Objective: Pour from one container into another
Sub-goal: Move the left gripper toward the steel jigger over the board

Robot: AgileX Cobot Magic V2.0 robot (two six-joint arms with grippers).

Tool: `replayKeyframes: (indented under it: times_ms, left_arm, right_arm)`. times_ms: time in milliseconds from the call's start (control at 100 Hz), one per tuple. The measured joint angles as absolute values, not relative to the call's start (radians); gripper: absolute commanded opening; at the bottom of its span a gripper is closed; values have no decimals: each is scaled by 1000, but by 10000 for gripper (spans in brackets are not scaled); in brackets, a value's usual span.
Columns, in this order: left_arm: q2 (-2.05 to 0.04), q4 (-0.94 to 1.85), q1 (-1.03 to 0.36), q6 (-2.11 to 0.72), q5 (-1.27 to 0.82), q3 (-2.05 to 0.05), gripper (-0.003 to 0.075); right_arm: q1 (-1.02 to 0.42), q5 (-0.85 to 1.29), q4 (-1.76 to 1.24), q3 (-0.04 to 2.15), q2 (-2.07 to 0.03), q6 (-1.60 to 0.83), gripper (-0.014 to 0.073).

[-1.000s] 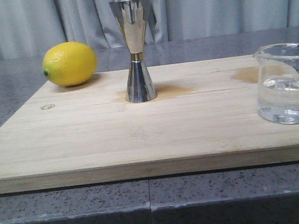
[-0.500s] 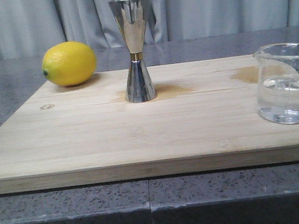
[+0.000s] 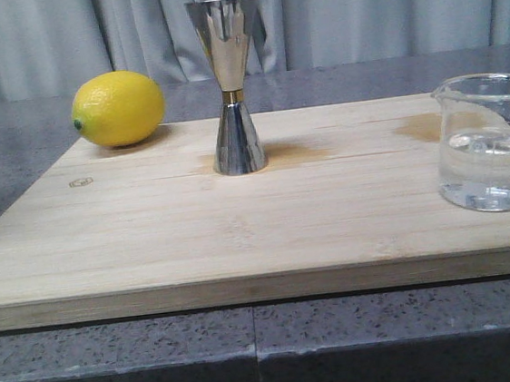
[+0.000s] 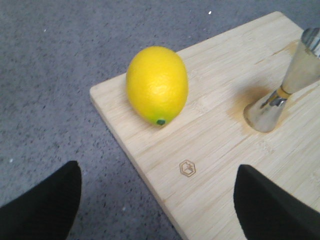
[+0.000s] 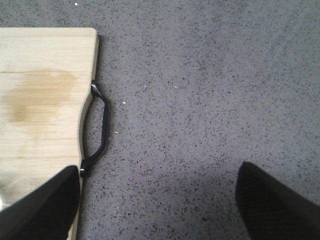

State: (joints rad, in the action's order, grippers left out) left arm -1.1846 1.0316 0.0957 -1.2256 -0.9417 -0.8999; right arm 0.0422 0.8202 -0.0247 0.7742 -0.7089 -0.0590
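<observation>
The glass beaker [image 3: 490, 142] stands upright near the right end of the wooden cutting board [image 3: 242, 238], part full of clear water, and the steel jigger [image 3: 230, 86] stands upright near the board's middle toward the far edge, well apart from the beaker with bare wood between them. The right gripper [image 5: 157, 200] hangs over the grey stone counter [image 5: 210, 90] just off the board's right edge, beside the black handle [image 5: 100, 127] fixed there; its two dark fingers are spread wide with nothing between them, and the beaker itself does not show clearly in the right wrist view, only a faint glassy patch at the corner by one finger. So the beaker seems to lie inboard of those jaws, toward the board, and the right arm is plainly the nearer one to it. Its long axis is vertical, so a sideways approach across the board edge with the jaws straddling the glass wall looks the likely way in. The left gripper [image 4: 157, 200] is likewise spread wide and empty, hovering over the board's left corner, with the lemon [image 4: 157, 84] ahead of it and the jigger off to the side. The lemon sits near the far left corner, clear of the line between beaker and jigger, so nothing seems to block a carry across; the jigger's narrow base and tall shape make it easy to knock, and a darker stain [image 5: 37, 95] marks the wood at the right end
</observation>
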Motion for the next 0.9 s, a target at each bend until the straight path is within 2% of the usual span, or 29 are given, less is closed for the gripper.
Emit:
replayKeyframes:
  times_ms: [900]
  left_arm:
    - [-1436,1337,100,-1689,-1178,-902,575]
  right_arm:
    - [42,820,-31,774,-709,-59,575]
